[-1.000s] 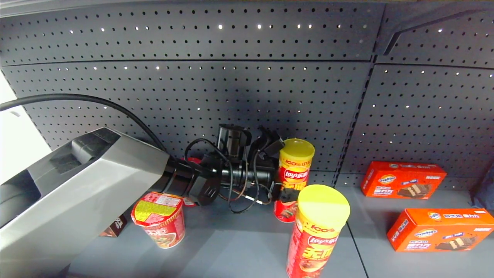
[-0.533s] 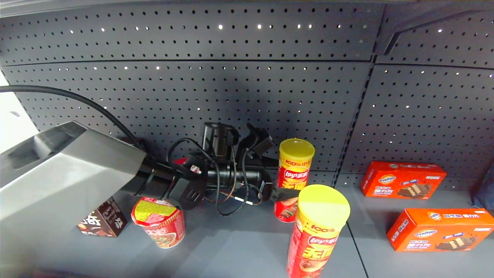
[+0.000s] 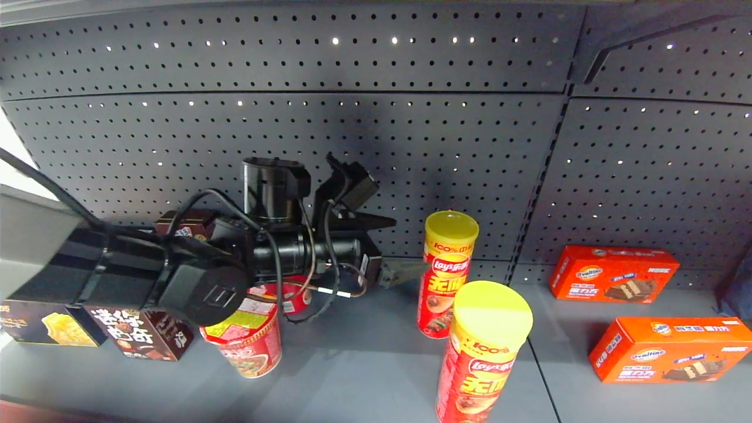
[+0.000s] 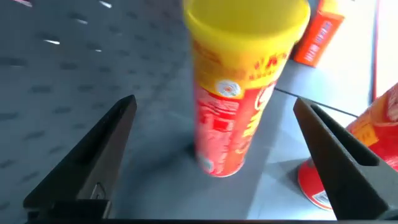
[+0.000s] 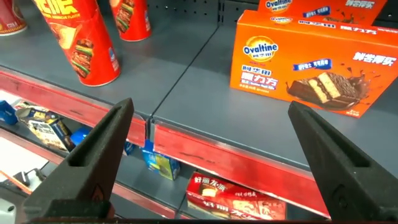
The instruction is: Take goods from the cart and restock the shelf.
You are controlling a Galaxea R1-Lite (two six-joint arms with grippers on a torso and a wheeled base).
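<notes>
Black left pincer (image 3: 406, 245), wide open and empty, with a chip can (image 3: 449, 264) just ahead of it.

I have my left pincer (image 4: 214, 102) spread wide with nothing in it, held level above the shelf (image 3: 364, 364). The yellow-lidded chip can (image 4: 242, 93) stands upright just beyond its fingertips, close to the pegboard back (image 3: 352, 129). A second chip can (image 3: 484, 352) stands nearer the front edge. A cup of noodles (image 3: 247, 343) sits under my arm, with dark boxes (image 3: 144, 338) further left and orange boxes (image 3: 614, 273) lying to the right. My right pincer (image 5: 211, 106) is also wide open and empty, low by the shelf's front edge, before one of the orange boxes (image 5: 311, 56).
</notes>
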